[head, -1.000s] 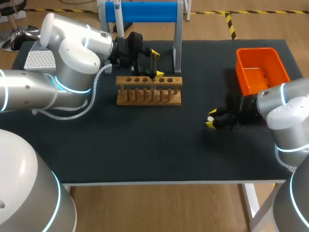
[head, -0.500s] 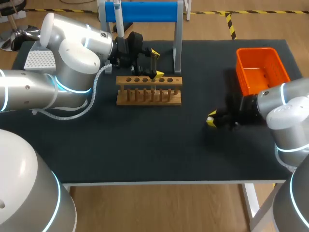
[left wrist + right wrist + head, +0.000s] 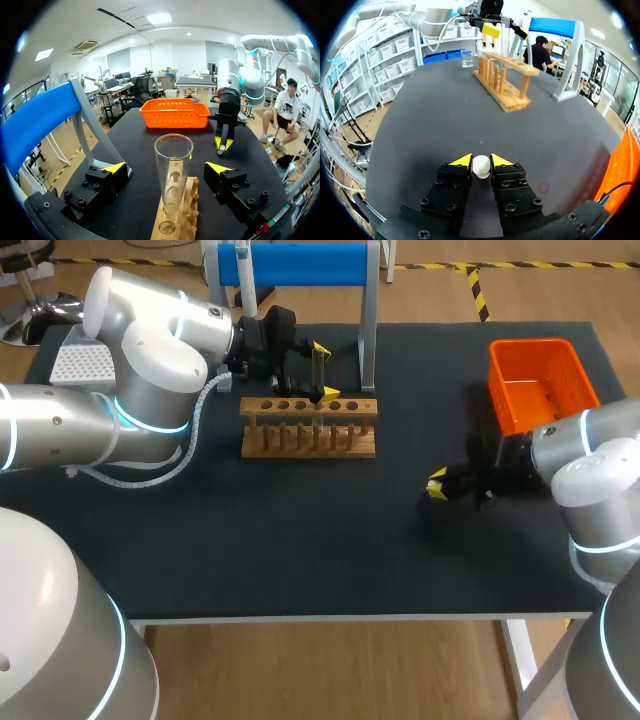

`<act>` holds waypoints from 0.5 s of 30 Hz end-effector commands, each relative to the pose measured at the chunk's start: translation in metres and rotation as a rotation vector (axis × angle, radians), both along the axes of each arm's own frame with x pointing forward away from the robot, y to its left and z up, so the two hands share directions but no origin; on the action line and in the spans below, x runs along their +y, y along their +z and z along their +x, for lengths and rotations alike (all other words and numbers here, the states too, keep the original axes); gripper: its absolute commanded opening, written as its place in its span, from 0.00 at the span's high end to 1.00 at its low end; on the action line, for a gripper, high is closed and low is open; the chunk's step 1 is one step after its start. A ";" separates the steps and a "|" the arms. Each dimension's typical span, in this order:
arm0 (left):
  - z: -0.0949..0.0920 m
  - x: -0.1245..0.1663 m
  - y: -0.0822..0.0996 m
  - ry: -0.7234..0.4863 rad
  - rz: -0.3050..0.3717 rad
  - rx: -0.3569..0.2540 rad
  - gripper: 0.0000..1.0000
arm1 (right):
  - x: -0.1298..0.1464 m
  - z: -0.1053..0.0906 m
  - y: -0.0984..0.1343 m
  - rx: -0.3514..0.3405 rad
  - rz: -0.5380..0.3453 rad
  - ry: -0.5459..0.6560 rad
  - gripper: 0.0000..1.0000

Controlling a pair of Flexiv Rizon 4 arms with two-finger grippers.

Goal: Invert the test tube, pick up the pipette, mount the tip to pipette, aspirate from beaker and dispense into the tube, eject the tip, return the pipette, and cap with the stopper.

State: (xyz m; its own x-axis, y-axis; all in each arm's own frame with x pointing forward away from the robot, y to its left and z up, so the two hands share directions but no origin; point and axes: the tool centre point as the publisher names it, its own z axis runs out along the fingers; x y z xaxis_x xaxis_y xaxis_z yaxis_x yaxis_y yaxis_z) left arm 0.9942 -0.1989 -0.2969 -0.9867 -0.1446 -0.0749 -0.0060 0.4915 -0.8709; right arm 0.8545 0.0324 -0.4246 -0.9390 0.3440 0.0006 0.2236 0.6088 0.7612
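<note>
A clear test tube stands mouth-up in the wooden rack. My left gripper is open around the tube, with one yellow fingertip on each side and neither touching it. In the head view this gripper hangs over the rack's back row. My right gripper rests low on the black mat and is shut on a small white stopper. In the head view it sits right of the rack. A small glass beaker stands beyond the rack. The pipette hangs on the blue stand.
An orange basket sits at the back right, close behind my right arm. A white tip box lies at the far left, behind my left arm. The blue stand's grey leg rises just behind the rack.
My right gripper's fingers have closed onto the white stopper. The left arm and the tube have not moved.
</note>
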 end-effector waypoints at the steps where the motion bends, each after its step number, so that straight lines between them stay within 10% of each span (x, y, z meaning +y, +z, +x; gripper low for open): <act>1: -0.001 0.000 -0.001 0.000 -0.003 -0.003 0.00 | -0.005 0.005 0.037 -0.007 0.012 0.027 1.00; 15: -0.001 0.000 -0.001 0.000 -0.003 -0.003 0.00 | 0.027 0.046 0.211 -0.046 0.085 0.116 1.00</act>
State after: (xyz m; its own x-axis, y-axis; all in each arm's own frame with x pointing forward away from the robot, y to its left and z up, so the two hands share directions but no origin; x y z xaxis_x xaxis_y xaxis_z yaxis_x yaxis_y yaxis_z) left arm 0.9942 -0.1990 -0.2969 -0.9867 -0.1446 -0.0748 -0.0060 0.4915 -0.8709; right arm 0.9036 0.0697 -0.2588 -0.9639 0.2628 -0.0423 0.1131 0.5480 0.8288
